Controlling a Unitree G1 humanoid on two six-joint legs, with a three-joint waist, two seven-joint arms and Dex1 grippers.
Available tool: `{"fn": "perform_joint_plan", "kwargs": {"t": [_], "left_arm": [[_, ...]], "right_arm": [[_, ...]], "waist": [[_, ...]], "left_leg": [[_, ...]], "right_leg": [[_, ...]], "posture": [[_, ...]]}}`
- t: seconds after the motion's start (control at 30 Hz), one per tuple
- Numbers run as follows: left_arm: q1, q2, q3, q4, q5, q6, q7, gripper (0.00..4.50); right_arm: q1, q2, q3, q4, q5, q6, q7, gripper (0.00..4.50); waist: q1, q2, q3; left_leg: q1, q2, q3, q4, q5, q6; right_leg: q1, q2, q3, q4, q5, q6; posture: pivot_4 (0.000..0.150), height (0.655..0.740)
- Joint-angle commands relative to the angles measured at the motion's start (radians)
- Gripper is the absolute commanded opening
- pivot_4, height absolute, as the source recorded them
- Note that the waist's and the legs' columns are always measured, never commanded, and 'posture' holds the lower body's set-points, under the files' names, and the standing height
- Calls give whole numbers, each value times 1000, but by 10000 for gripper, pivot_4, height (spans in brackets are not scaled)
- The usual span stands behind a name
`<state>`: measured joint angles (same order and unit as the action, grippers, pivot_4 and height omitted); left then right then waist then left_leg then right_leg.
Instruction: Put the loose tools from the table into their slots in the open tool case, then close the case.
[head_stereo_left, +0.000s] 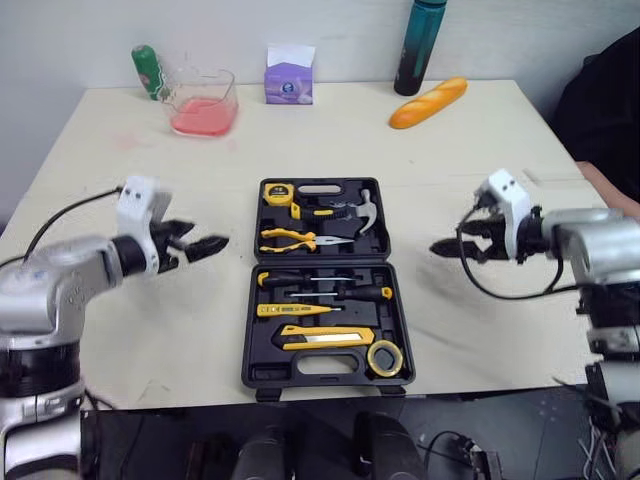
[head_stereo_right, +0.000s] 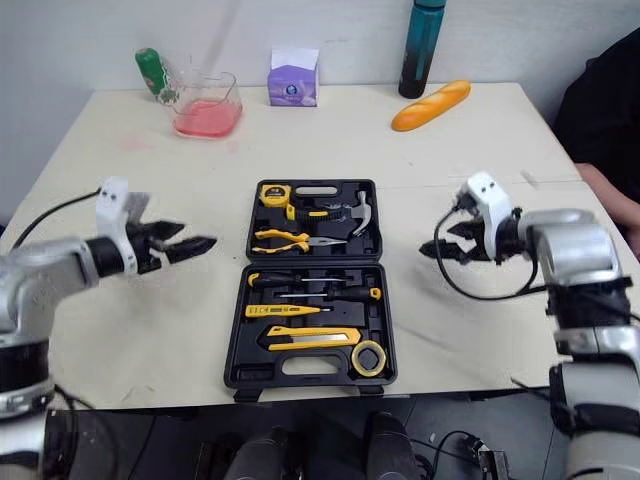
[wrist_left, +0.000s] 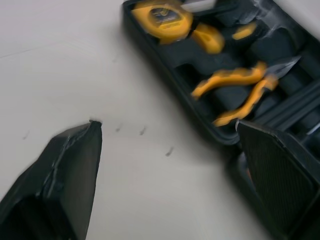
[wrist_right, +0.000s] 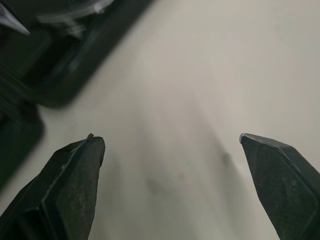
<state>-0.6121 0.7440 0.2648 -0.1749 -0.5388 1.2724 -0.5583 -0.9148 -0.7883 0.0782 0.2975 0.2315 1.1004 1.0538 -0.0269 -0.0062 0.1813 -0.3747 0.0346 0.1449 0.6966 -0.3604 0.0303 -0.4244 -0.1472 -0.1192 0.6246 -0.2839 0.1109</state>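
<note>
The black plastic tool case lies open in the middle of the pale table. Its tools look to be all in slots. The left gripper and right gripper hang one each side, both open, empty and equally near.

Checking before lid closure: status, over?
Left gripper open, empty. Right gripper open, empty. Black plastic tool case open flat, tools in slots. Orange bread loaf at far edge, away from case.
</note>
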Motion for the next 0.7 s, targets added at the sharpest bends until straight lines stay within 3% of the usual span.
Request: {"fn": "perform_joint_plan", "kwargs": {"t": [0.03, 0.17, 0.37, 0.7], "left_arm": [[-88, -35, 21, 49, -13, 151, 66, 45000], [-173, -79, 16, 102, -3, 214, 105, 45000], [-226, -105, -70, 188, 60, 152, 151, 45000], [-258, -145, -170, 298, 110, 86, 152, 45000]], "right_arm": [[-81, 14, 10, -21, 57, 211, -23, 44660], [-160, 66, 29, -24, 81, 324, -77, 44660], [-222, 167, 9, -20, 81, 398, -211, 44660], [-220, 230, 15, -11, 91, 380, -308, 44660]], "waist": [[0, 0, 0], [-2, -1, 0], [-2, -1, 0], [-2, -1, 0]], "left_leg": [[0, 0, 0, -1, 0, 0], [-2, -2, 2, -1, 0, 0], [-2, -2, 2, -1, 1, -2], [-3, -4, 2, -1, 2, -2]], "right_leg": [[0, 0, 0, 0, 0, 0], [-3, 1, 0, 0, 0, 0], [-4, 2, 0, 1, 0, 0], [-4, 2, 0, 1, 0, 0]], "posture": [[1500, 7400], [1500, 7400], [1500, 7400], [1500, 7400]]}}
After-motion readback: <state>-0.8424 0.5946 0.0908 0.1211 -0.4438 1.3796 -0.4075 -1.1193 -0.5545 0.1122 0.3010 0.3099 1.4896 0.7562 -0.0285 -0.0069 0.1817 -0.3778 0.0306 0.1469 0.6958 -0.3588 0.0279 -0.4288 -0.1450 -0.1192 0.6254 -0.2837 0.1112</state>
